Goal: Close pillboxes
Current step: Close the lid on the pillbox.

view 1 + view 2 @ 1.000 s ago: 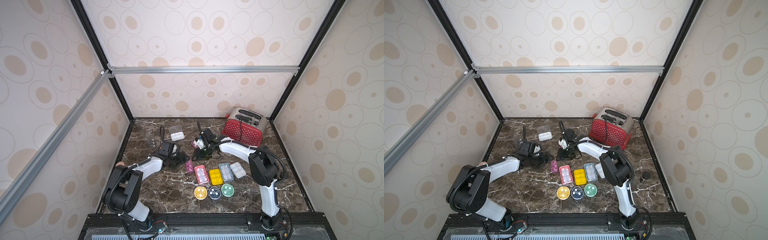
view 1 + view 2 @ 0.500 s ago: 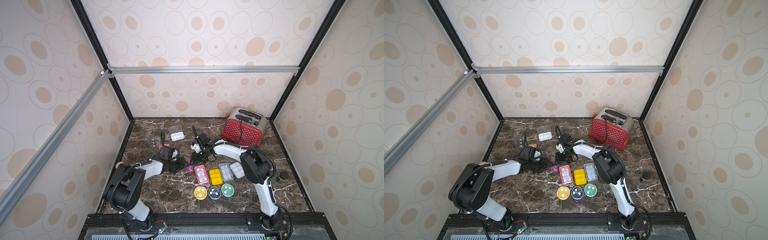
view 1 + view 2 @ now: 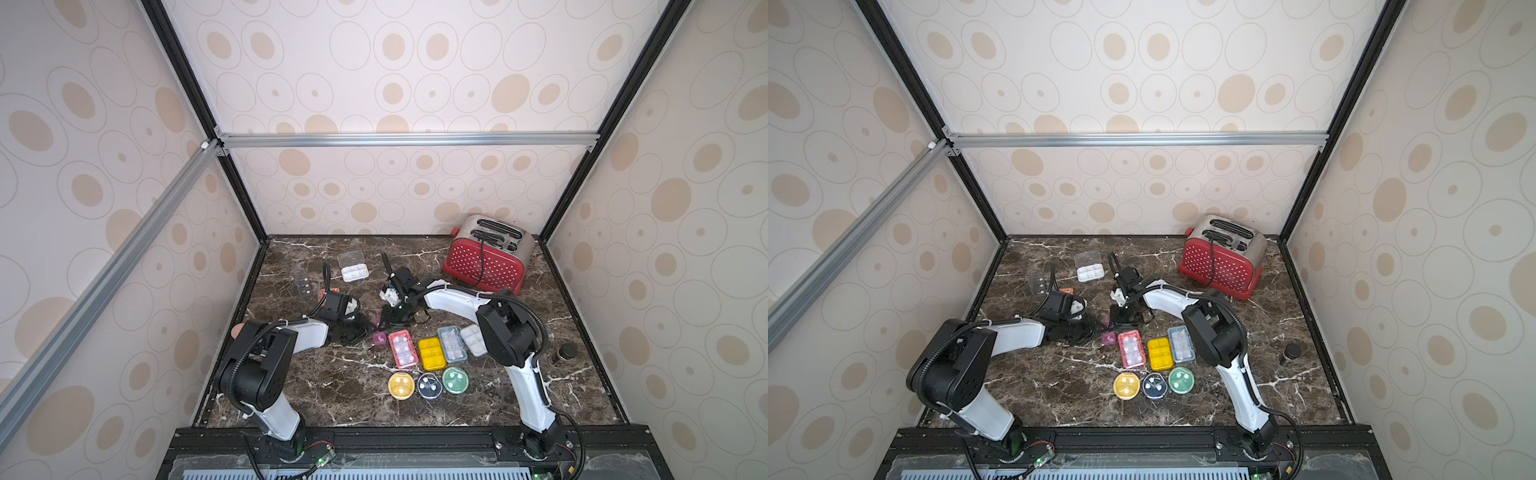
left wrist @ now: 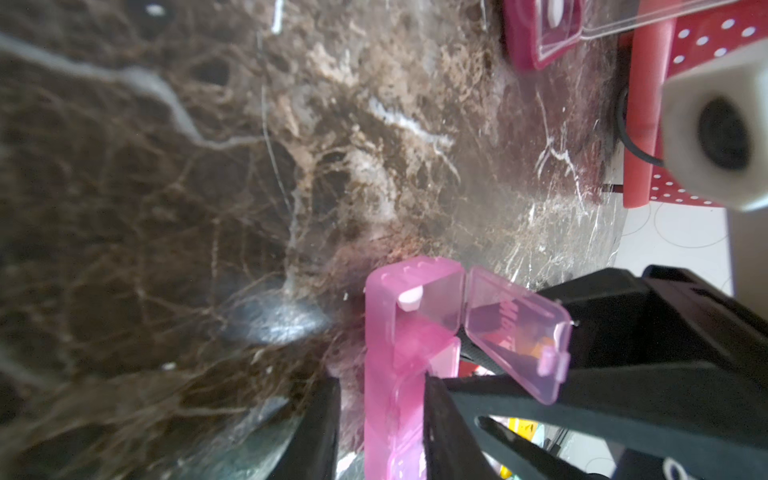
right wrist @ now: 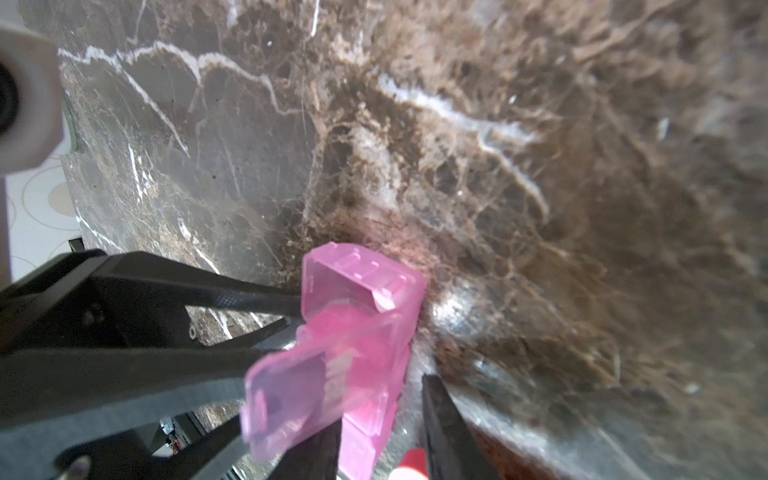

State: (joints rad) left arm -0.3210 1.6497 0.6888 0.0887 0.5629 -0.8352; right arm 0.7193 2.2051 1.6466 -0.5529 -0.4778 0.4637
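Both sets of jaws have closed in over the last second, meeting at one pink pillbox (image 4: 395, 332). Left jaws and right jaws each straddle its body, narrowed yet showing a sliver of gap on one side, so no firm pinch is visible. It sits on the bench (image 3: 332, 386) near the red pillbox (image 3: 402, 349), one translucent lid (image 4: 515, 332) hanging open. Light, thin and slick, it looks best steadied by its sidewalls while that lid is pressed.
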